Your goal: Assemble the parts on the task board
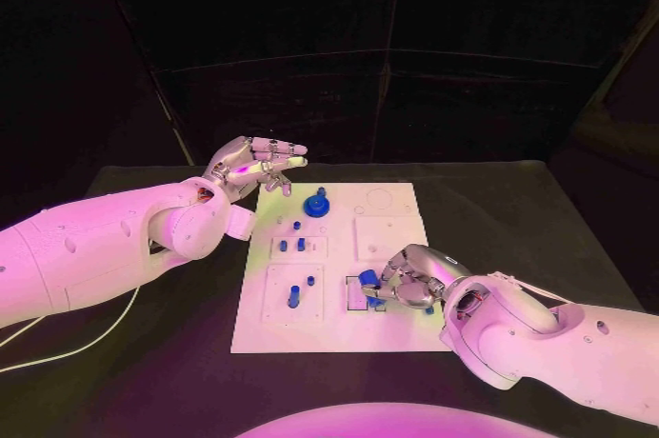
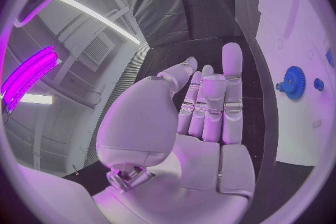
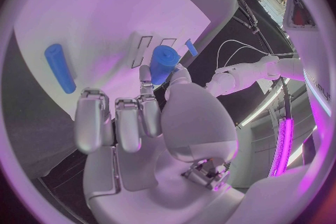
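Now right hand (image 1: 412, 278) pinches blue cylinder (image 3: 164, 61)

Two bulky, smooth white arm shells, each ending in a silver, segmented many-fingered left robot hand (image 1: 258, 164) and right robot hand (image 1: 409, 277); a thin white cable (image 1: 76, 343) trails from the left arm toward 7 o'clock.

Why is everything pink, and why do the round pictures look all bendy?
Head view: pink-purple light tints both arms and the task board. Left wrist view: a fisheye lens bends the board's straight edge near the blue gear. Right wrist view: a bright magenta light strip glows at the rim.
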`<state>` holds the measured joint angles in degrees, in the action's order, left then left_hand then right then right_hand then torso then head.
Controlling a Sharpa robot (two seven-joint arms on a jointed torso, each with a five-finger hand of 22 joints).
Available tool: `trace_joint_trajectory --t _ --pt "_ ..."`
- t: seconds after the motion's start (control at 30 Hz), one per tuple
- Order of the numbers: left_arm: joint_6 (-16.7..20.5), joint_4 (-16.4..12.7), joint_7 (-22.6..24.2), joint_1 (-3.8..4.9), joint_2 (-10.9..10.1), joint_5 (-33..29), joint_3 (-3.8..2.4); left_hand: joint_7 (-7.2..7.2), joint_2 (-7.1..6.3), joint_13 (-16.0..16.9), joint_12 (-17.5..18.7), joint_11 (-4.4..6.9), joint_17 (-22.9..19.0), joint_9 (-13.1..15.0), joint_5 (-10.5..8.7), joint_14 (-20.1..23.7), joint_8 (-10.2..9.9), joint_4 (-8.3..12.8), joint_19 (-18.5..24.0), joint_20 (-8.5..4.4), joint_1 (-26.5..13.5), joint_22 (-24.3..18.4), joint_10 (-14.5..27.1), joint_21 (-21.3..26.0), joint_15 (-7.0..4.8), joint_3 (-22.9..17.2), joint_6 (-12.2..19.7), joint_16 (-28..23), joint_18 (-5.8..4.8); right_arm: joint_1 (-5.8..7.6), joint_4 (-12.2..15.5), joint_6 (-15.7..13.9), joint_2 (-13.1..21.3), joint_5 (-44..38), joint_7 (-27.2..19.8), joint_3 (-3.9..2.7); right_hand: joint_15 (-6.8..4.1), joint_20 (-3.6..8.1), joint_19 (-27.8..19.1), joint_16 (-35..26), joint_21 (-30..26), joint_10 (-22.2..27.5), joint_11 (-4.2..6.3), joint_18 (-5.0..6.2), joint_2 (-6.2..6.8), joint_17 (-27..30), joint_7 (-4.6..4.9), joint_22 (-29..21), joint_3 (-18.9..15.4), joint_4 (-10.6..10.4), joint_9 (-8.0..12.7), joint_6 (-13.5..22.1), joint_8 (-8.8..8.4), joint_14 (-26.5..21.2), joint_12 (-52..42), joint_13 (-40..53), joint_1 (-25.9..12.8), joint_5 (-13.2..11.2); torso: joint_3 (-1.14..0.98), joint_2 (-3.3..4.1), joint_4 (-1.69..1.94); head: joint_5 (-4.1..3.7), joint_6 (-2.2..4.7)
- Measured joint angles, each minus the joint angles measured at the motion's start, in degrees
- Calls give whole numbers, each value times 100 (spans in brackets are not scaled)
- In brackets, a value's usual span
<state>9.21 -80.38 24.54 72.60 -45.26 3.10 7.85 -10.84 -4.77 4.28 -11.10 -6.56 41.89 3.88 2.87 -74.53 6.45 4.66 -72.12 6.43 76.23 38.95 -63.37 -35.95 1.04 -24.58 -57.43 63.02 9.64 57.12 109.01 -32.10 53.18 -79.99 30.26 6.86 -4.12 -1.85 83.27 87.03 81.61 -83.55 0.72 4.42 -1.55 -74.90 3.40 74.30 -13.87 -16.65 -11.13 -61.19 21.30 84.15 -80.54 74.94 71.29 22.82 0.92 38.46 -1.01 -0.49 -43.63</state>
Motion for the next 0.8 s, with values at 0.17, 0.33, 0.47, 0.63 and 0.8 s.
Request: trace_joint_trajectory --t 0.17,0.33,0.47,0.63,0.8 --pt "-4 0 -1 0 7 0 0 0 0 0 0 0 0 0 0 0 0 0 0 0 0 0 0 0 0 0 0 0 0 0 -97 104 -91 39 32 0 -21 21 21 0 24 -9 10 -91 -50 -1 -46 46 -118 -8 -65 -50 48 -21 0 0 -202 -266 -2 1 -8 8 -8" --pt "-6 0 -2 0 8 0 0 0 0 0 0 0 0 0 0 0 0 0 0 0 0 0 0 0 0 0 0 0 0 1 -179 141 -192 77 47 -4 -21 21 21 0 25 -9 10 -91 -91 -5 -66 55 -181 8 -94 -70 67 -21 0 0 -272 -455 -2 0 -8 13 -9" --pt "-8 0 -3 0 8 0 0 0 0 0 0 0 0 0 0 0 0 0 0 0 0 0 0 0 0 0 0 0 0 2 -228 139 -279 98 48 -4 -21 21 21 0 25 -9 10 -90 -95 -4 -45 65 -181 8 -103 -48 66 -21 0 0 -277 -484 -3 0 -9 26 3" --pt "-9 0 -4 0 10 0 0 0 0 0 0 0 0 0 0 0 0 0 0 0 0 0 0 0 0 0 0 0 0 2 -273 133 -356 116 49 -3 -21 21 21 0 25 -9 10 -90 -73 -4 -45 64 -218 3 -127 -48 66 -20 0 -1 -299 -599 -4 0 -13 30 7" --pt "-11 -5 -5 0 6 0 0 0 0 0 0 0 0 0 0 0 0 0 0 0 0 0 0 0 0 0 0 0 0 0 -292 134 -406 128 49 -1 -20 21 21 0 25 -9 10 -90 -73 -3 -40 64 -218 3 -141 -53 68 -20 0 -1 -299 -599 -4 4 -16 39 8"
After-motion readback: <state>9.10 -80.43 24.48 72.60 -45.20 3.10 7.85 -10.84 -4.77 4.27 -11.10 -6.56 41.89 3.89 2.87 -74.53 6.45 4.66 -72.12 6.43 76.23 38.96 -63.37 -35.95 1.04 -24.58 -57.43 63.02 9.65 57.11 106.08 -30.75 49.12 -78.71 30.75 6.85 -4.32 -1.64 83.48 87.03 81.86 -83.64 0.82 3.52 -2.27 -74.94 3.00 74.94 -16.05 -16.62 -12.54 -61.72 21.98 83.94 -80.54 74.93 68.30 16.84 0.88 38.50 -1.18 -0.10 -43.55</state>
